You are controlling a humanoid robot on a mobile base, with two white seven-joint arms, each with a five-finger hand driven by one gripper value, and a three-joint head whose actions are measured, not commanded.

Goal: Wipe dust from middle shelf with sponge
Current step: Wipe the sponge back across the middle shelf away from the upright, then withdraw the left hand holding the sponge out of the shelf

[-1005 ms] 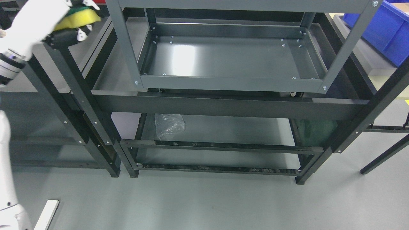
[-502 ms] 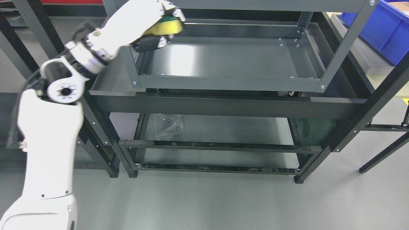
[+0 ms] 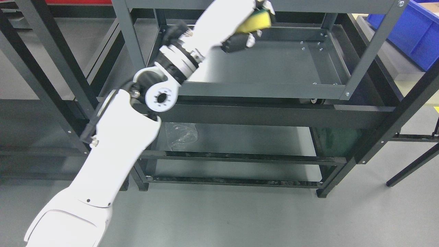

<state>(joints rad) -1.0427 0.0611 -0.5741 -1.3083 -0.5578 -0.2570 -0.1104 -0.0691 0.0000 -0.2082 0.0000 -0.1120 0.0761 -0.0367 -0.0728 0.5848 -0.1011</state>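
My left hand (image 3: pixel 252 25) is shut on a yellow sponge with a green scouring side (image 3: pixel 255 23). It holds the sponge in the air in front of the grey rack, at the height of the top rail. My white left arm (image 3: pixel 137 120) reaches up from the lower left, across the front of the rack. The right arm is out of view.
The grey rack's uprights (image 3: pixel 372 48) frame the shelf. A black shelf frame (image 3: pixel 260 116) runs in front and below. A crumpled clear plastic bag (image 3: pixel 181 134) lies on the lower level. A blue bin (image 3: pixel 415 31) stands at the upper right.
My left arm has swung right with the sponge, from outside the rack's left upright to in front of the middle of the grey rack.
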